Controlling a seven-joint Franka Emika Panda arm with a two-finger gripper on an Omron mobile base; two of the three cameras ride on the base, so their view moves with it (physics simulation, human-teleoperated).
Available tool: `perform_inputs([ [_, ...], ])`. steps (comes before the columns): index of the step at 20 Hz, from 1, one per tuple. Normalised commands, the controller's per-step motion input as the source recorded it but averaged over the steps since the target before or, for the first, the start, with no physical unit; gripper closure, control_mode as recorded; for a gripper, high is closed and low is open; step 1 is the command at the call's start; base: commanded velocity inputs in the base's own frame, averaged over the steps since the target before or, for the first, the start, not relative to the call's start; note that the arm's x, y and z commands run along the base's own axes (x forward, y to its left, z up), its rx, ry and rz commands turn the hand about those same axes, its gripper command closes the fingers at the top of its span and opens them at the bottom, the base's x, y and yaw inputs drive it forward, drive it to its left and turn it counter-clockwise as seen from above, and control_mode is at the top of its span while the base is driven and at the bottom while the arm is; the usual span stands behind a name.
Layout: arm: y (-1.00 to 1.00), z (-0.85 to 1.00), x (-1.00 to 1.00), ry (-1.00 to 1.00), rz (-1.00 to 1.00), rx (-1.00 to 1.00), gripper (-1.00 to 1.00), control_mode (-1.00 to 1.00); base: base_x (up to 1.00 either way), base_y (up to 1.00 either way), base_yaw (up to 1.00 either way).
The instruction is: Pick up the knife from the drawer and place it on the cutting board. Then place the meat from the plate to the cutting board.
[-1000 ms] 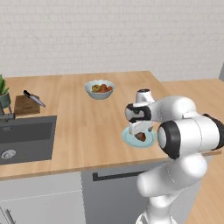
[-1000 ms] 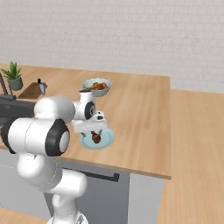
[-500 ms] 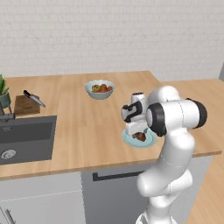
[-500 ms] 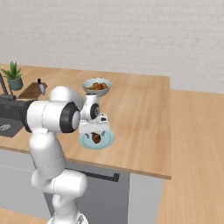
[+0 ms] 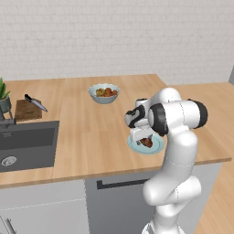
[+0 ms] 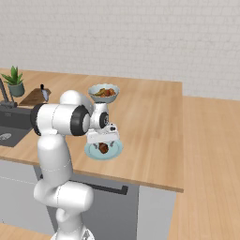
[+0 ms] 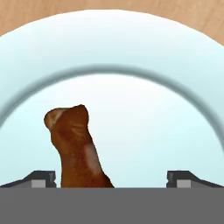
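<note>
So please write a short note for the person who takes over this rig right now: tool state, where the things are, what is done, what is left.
Tool: open, low over the plate, one fingertip on each side of the meat, nothing gripped.
Meat: lies on the plate, near the counter's front edge.
Knife: lies on the cutting board, beside the sink. That step looks done.
Drawer: shut.
Left: close on the meat, lift it, carry it to the cutting board, set it down.
</note>
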Motion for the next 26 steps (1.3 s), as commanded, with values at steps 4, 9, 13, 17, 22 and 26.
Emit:
perform_inputs([
  [4, -0.04, -0.11, -0.22, 0.0, 0.05, 0.0, 1.0, -1.0, 0.0, 0.0, 0.0],
  [9, -0.08, 0.01, -0.42, 0.0, 0.04, 0.0, 1.0, -1.0, 0.0, 0.0, 0.0],
  [13, -0.17, 0.69, -0.68, -0.07, 0.04, 0.0, 1.0, -1.0, 0.0, 0.0, 0.0],
  [17, -0.12, 1.0, -0.75, -0.15, 0.07, 0.0, 1.0, -1.0, 0.0, 0.0, 0.0],
  [22, -0.03, 1.0, -0.51, -0.12, 0.04, 0.0, 1.0, -1.0, 0.0, 0.0, 0.0],
  [26, 0.0, 1.0, -0.38, -0.09, 0.04, 0.0, 1.0, -1.0, 0.0, 0.0, 0.0],
])
